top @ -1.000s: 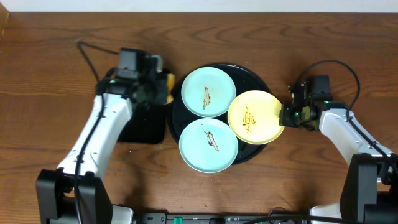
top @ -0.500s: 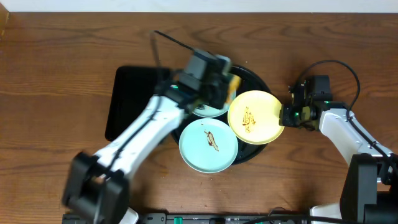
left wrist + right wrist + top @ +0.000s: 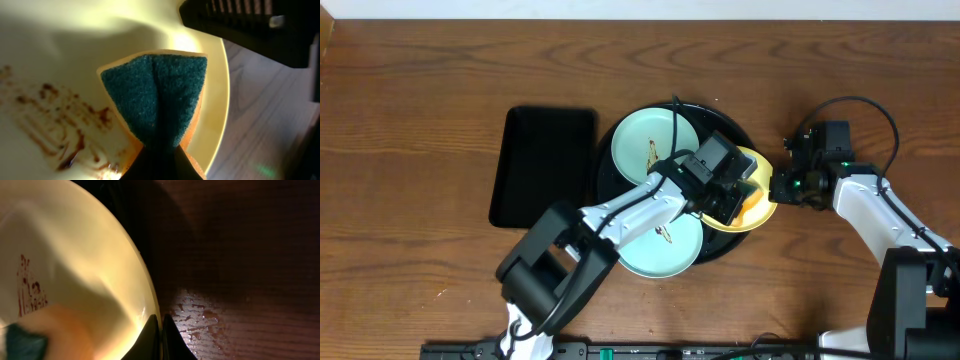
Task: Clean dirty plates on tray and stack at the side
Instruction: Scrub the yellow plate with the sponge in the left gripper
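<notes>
Left arm across the tray

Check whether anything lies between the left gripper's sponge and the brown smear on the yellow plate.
Nothing visible does. The sponge, pinched in the left gripper, is over the yellow plate right beside the smear, with only plate surface between them. The right gripper clamps the plate's rim, clear of that path.

I worked at what looked like a robotics lab bench. My left arm and right arm, white links on black joints, rose from the near edge of a wooden table, a loose black cable looping above one. The kitchenware sat there as staged props: a smeared yellow plate, blue-green plates, a round black tray and a sponge.
</notes>
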You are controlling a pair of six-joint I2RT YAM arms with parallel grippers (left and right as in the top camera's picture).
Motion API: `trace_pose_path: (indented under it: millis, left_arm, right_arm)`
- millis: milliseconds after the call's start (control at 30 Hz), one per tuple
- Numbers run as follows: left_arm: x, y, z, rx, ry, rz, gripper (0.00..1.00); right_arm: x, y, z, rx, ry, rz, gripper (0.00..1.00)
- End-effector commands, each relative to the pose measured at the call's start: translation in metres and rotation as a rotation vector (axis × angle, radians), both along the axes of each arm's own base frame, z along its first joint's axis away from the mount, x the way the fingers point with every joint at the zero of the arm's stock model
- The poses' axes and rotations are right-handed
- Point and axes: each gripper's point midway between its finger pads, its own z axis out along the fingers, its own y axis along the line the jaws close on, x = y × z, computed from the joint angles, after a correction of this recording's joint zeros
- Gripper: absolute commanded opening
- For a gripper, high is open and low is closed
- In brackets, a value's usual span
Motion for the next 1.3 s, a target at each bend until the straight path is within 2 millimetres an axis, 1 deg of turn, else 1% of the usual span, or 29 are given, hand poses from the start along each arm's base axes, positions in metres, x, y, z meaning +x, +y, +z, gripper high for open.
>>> trace_pose_path:
  millis: [0, 67, 100, 133, 200, 300, 367, 400, 467, 533, 633, 700, 767, 833, 933, 1000, 1200, 1267]
  left_arm:
    - [0.012, 0.009, -0.024, 0.067, 0.001, 0.052, 0.08]
    - [0.025, 0.025, -0.036, 0.140, -0.026, 0.119, 0.08]
    - [0.042, 0.043, -0.040, 0.196, -0.049, 0.205, 0.08]
    - [0.051, 0.050, -0.039, 0.204, -0.058, 0.239, 0.07]
    - [0.065, 0.060, -0.034, 0.192, -0.068, 0.276, 0.08]
    - [0.081, 0.072, -0.030, 0.183, -0.074, 0.318, 0.07]
    - [0.087, 0.079, -0.030, 0.185, -0.070, 0.339, 0.08]
    - [0.088, 0.082, -0.030, 0.168, -0.033, 0.368, 0.07]
    - [0.072, 0.060, -0.018, 0.045, 0.043, 0.257, 0.07]
    - [0.056, 0.041, 0.001, -0.065, 0.094, 0.163, 0.07]
    - [0.042, 0.028, 0.026, -0.142, 0.086, 0.070, 0.07]
    - [0.040, 0.024, 0.039, -0.158, 0.039, 0.039, 0.07]
    - [0.043, 0.022, 0.046, -0.149, -0.008, 0.047, 0.07]
    - [0.051, 0.022, 0.045, -0.116, -0.067, 0.075, 0.07]
    - [0.064, 0.027, 0.034, -0.041, -0.137, 0.131, 0.07]
    - [0.071, 0.027, 0.027, -0.018, -0.169, 0.151, 0.07]
    - [0.090, 0.010, 0.020, -0.078, -0.241, 0.157, 0.07]
    - [0.094, 0.006, 0.014, -0.089, -0.252, 0.157, 0.07]
  right_arm:
    - [-0.001, -0.005, -0.002, -0.016, 0.013, -0.013, 0.01]
    - [-0.002, -0.005, -0.002, -0.016, 0.016, -0.013, 0.01]
    - [-0.003, -0.005, -0.003, -0.016, 0.021, -0.012, 0.01]
    - [-0.004, -0.005, -0.003, -0.017, 0.025, -0.012, 0.01]
    - [-0.005, -0.005, -0.004, -0.017, 0.030, -0.012, 0.01]
    - [-0.006, -0.005, -0.004, -0.017, 0.032, -0.012, 0.01]
    - [-0.006, -0.005, -0.004, -0.017, 0.033, -0.012, 0.01]
    - [-0.006, -0.005, -0.004, -0.017, 0.035, -0.012, 0.01]
    - [-0.007, -0.005, -0.004, -0.018, 0.037, -0.012, 0.01]
    - [-0.007, -0.006, -0.004, -0.020, 0.038, -0.013, 0.01]
    - [-0.007, -0.006, -0.004, -0.020, 0.038, -0.013, 0.01]
    - [-0.007, -0.006, -0.004, -0.020, 0.038, -0.013, 0.01]
    - [-0.007, -0.006, -0.004, -0.020, 0.039, -0.013, 0.01]
    - [-0.007, -0.006, -0.004, -0.020, 0.039, -0.013, 0.01]
    - [-0.007, -0.006, -0.004, -0.020, 0.039, -0.013, 0.01]
    - [-0.008, -0.006, -0.004, -0.020, 0.042, -0.013, 0.01]
    - [-0.010, -0.006, -0.005, -0.020, 0.049, -0.013, 0.01]
    - [-0.010, -0.006, -0.005, -0.020, 0.049, -0.013, 0.01]
